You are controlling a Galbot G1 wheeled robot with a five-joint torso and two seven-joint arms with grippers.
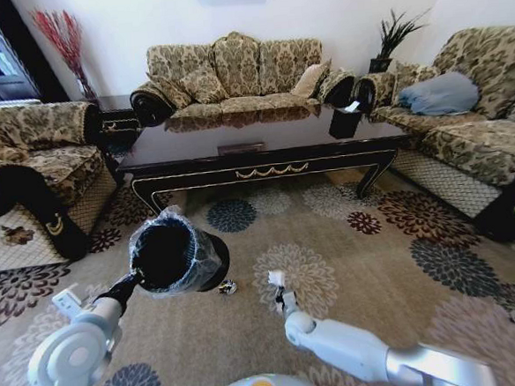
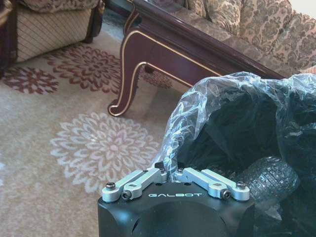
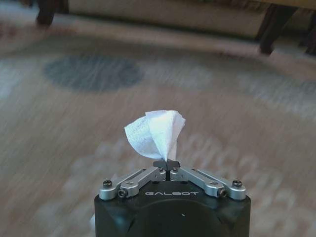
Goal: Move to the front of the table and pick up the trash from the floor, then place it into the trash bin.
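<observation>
My left gripper (image 1: 137, 278) is shut on the rim and plastic liner of the black trash bin (image 1: 175, 254), holding it tilted above the carpet with its mouth facing up toward me. In the left wrist view the gripper (image 2: 174, 171) pinches the liner of the trash bin (image 2: 232, 123), and a clear plastic bottle (image 2: 269, 178) lies inside. My right gripper (image 1: 277, 289) hovers to the right of the bin, shut on a white paper piece (image 3: 157, 132). A small dark shiny wad (image 1: 227, 287) lies on the carpet between bin and right gripper. The dark wooden table (image 1: 265, 168) stands ahead.
Patterned sofas surround the table on the left (image 1: 26, 165), back (image 1: 232, 80) and right (image 1: 464, 117). A black tissue box (image 1: 345, 121) sits at the table's right end. The table's curved leg (image 2: 129, 74) is near the bin. Open flowered carpet (image 1: 378, 273) lies before the table.
</observation>
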